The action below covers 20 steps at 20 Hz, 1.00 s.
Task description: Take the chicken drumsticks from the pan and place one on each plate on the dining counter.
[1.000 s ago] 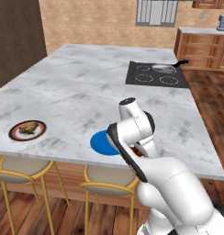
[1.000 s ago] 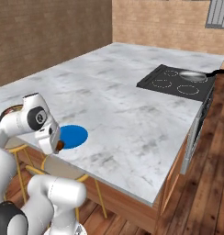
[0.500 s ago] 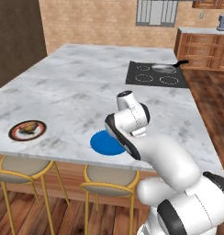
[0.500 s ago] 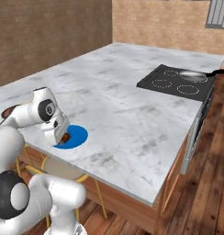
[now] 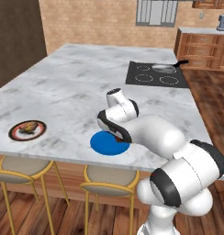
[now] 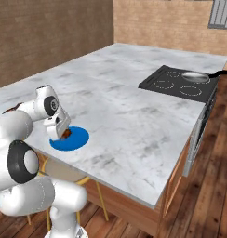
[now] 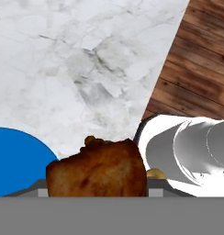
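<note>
Right base view: gripper (image 6: 63, 133) clamps reddish-brown drumstick (image 7: 98, 169) at left-centre | above blue plate (image 6: 70, 138) edge | risk: off-centre release rolls it onto marble counter (image 6: 134, 111)

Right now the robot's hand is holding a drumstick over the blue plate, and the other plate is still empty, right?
Not quite. The brown-rimmed plate already has a drumstick on it, as the left base view shows. The hand does hold a drumstick over the blue plate.

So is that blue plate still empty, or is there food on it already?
Empty so far. The blue plate shows bare blue, and the dark drumstick sits between the gripper's fingers, just above the plate.
</note>
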### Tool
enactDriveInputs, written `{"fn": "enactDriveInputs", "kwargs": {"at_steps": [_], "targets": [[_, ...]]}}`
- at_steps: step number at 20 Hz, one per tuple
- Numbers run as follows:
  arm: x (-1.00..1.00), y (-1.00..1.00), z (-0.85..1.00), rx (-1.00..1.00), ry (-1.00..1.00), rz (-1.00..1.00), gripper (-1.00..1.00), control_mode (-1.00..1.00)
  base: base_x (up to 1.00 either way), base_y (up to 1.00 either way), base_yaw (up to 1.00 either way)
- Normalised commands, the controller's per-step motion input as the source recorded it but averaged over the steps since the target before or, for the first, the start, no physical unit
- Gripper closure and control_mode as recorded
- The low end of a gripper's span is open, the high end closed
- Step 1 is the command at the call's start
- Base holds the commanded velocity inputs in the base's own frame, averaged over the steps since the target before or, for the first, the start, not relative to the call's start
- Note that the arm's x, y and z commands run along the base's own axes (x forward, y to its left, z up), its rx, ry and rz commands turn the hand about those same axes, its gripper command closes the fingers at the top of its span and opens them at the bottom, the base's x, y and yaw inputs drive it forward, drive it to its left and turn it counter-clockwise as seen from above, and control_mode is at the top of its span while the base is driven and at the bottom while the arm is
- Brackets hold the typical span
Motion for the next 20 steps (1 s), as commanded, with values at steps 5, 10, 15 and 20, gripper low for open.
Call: {"fn": "enactDriveInputs", "kwargs": {"at_steps": [5, 10, 15, 20], "targets": [[0.32, 0.40, -0.31, -0.05, 0.00, 0.00, 1.00, -1.00, 0.00, 0.00, 0.00], [0.31, 0.11, -0.37, -0.04, -0.02, 0.00, 1.00, -1.00, 0.00, 0.00, 0.00], [0.22, -0.01, -0.51, -0.02, -0.08, 0.00, 1.00, -1.00, 0.00, 0.00, 0.00], [0.20, -0.07, -0.42, 0.00, -0.07, 0.00, 1.00, -1.00, 0.00, 0.00, 0.00]]}}
